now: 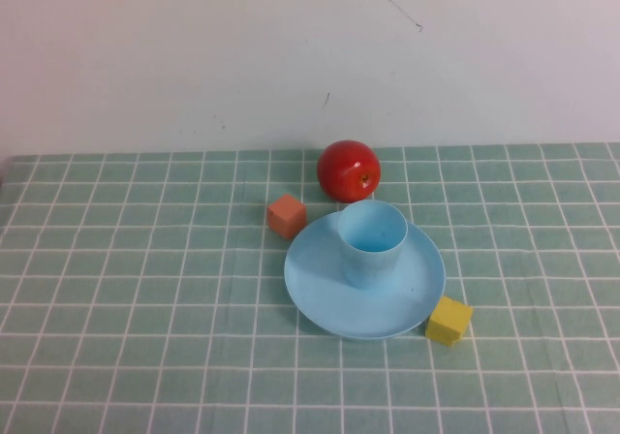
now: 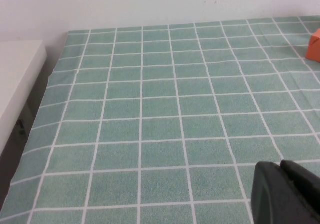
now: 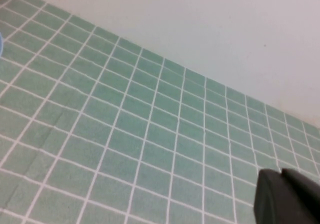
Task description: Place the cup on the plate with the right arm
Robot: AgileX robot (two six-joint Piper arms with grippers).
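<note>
Both grippers off cup [image 1: 372,241], upright on plate [image 1: 329,303] (task looks done); left gripper [image 2: 286,194], right gripper [image 3: 287,196] closed, I park clear.

Light blue cup [image 1: 372,242] on a plate [image 1: 320,294] of the same light blue. The apple [image 1: 349,170] is glossy red, one block [image 1: 287,215] orange, another block [image 1: 449,320] yellow. The surface [image 1: 145,308] is green, gridded with white lines. Left hand [image 2: 287,194] and right hand [image 3: 287,196] are black. The wall [image 1: 194,56] is white.
</note>
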